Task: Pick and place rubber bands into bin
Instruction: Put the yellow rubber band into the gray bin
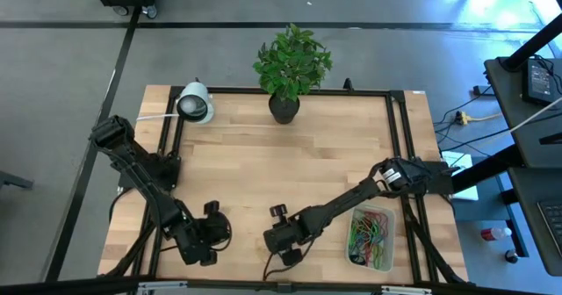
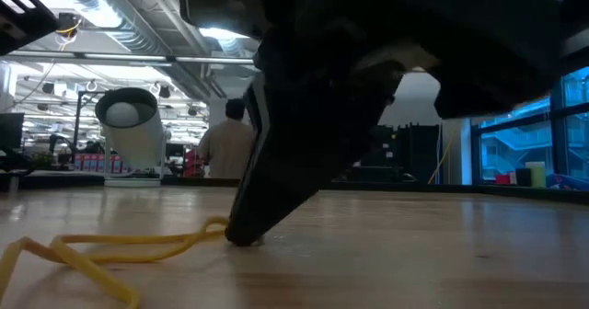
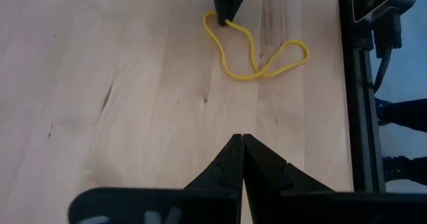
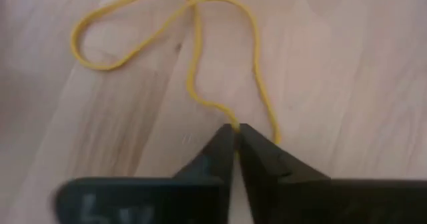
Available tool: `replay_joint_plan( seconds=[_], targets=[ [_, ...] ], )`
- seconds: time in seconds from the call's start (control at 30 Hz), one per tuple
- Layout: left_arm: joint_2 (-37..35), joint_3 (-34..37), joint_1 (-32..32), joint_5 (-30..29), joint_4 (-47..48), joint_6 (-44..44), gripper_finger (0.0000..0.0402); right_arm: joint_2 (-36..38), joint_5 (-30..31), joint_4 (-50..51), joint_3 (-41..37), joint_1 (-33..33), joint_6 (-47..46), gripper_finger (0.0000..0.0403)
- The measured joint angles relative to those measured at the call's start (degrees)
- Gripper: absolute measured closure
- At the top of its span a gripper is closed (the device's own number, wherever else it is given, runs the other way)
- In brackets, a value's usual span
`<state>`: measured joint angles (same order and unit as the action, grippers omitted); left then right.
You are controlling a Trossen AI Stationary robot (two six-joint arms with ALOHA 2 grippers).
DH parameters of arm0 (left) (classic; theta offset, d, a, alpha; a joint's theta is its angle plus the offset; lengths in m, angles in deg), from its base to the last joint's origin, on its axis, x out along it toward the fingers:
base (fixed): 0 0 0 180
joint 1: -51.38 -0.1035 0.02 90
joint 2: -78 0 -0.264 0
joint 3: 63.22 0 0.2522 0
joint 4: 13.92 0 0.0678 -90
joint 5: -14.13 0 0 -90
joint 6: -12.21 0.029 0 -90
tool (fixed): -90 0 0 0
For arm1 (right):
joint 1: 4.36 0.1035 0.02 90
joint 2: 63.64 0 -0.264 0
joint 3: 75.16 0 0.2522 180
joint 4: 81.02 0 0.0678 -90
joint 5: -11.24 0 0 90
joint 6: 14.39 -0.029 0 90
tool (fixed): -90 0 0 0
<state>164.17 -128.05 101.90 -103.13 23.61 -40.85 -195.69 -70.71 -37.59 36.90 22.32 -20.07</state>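
A yellow rubber band [image 4: 193,51], twisted into a figure-eight, lies on the wooden table near its front edge; it also shows in the left wrist view [image 3: 257,54] and the low view [image 2: 120,246]. My right gripper [image 4: 235,129] is down at the table, shut on the band's near end; it also shows in the high view [image 1: 283,239]. My left gripper [image 3: 241,141] is shut and empty, a short way to the band's left [image 1: 209,235]. The pale bin [image 1: 355,258], at the front right, holds many coloured rubber bands [image 1: 371,233]. My right gripper pinches the yellow band's end loop [image 4: 233,121] between its two fingertips. The fingers [image 2: 248,222] slant down from above, with their tips at the table top. The rest of the band lies slack on the wood, stretching away from the fingers.
A dark pot with a green plant [image 1: 290,67] stands at the far edge, with a white round device [image 1: 195,103] at the far left. Black frame rails [image 1: 397,137] run along the table's sides. A person [image 2: 230,148] stands in the room beyond.
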Motion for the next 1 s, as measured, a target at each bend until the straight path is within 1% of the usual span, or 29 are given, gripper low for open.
replay_joint_plan(
  seconds=[0.03, 0.1, 0.17, 0.33, 0.43, 0.53, 0.67, 0.8, 0.9, 1.0],
  targets=[
    [0.02, 0.0, -0.01, -0.18, -0.02, 0.42, 0.04, 0.33, -0.4, 0.38, -0.06, -0.02, -2.24, 0.0391],
    [0.02, 0.0, -0.38, -0.23, -0.02, 1.17, 0.04, 1.35, -2.27, 2.96, -0.18, -0.12, -7.43, 0.0392],
    [0.02, 0.0, -0.85, 0.12, -0.02, 1.28, 0.04, 2.93, -2.86, 6.29, -0.39, -0.1, -11.22, 0.0396],
    [0.02, 0.0, -2.75, 0.27, -0.29, 1.44, 0.04, 10.25, -3.07, 14.03, -0.28, 2.7, -16.52, 0.04],
    [0.02, 0.0, -4.2, 1.76, -1.66, 3.3, 0.04, 15.05, -0.7, 21.05, -0.33, 5.39, -19.79, 0.04],
    [0.04, -0.02, -6.15, 4.17, -3.73, 5.79, 0.04, 20.69, 2.52, 28.14, -0.32, 8.7, -25.35, 0.0401],
    [0.07, -0.03, -8.8, 4.75, -6.31, 8.82, 0.04, 27.67, 5.64, 35.51, -0.31, 13.95, -35.95, 0.0401],
    [0.07, -0.05, -11.73, 5.09, -9.0, 12.57, 0.04, 33.72, 8.88, 44.86, -0.22, 20.14, -49.71, 0.0402],
    [0.07, -0.04, -14.08, 5.08, -11.48, 14.56, 0.04, 36.07, 8.85, 52.91, -0.22, 24.62, -60.07, 0.0402],
    [0.07, -0.06, -16.47, 5.06, -14.22, 16.57, 0.04, 36.57, 8.86, 59.69, -0.23, 28.56, -66.87, 0.0403]
  ],
)
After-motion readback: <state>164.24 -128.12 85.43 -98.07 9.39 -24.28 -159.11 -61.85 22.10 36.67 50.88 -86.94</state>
